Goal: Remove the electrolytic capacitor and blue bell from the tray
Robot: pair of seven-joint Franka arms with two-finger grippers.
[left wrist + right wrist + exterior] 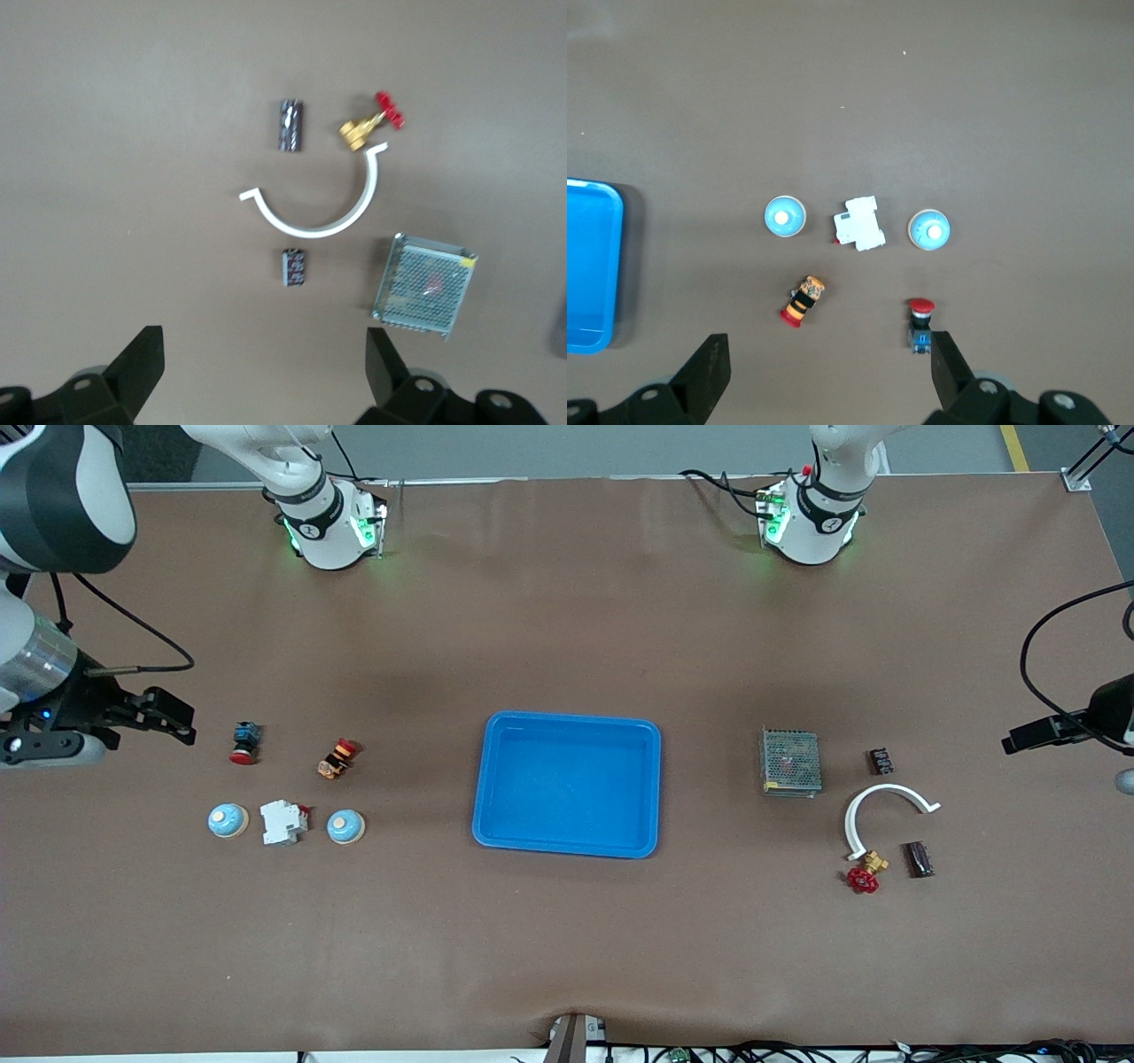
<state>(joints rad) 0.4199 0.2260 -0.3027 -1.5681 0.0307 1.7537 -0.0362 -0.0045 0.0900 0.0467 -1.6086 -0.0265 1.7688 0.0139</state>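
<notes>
front view: a blue tray [568, 852] sits mid-bench on the brown bench [567, 957], and everything else is placed from it. toward the right arm's end from the tray lie two blue bells, one [345, 826] closer to the tray and one [228, 820] farther out, with a white breaker block [283, 821] between them. farther from the front camera than that row are an orange-and-red push button [337, 758] and a blue-bodied red-capped button [244, 741]. toward the left arm's end from the tray lie a metal mesh box [790, 761], a white curved clip [884, 811], a brass valve with a red handle [866, 873], a dark capacitor [919, 859] beside the valve, and a smaller dark part [880, 761] beside the mesh box. the right tool [168, 717] hangs over the bench past the buttons, its fingers apart and holding nothing. the left tool [266, 363] hangs above the clip group, fingers spread wide and empty.
</notes>
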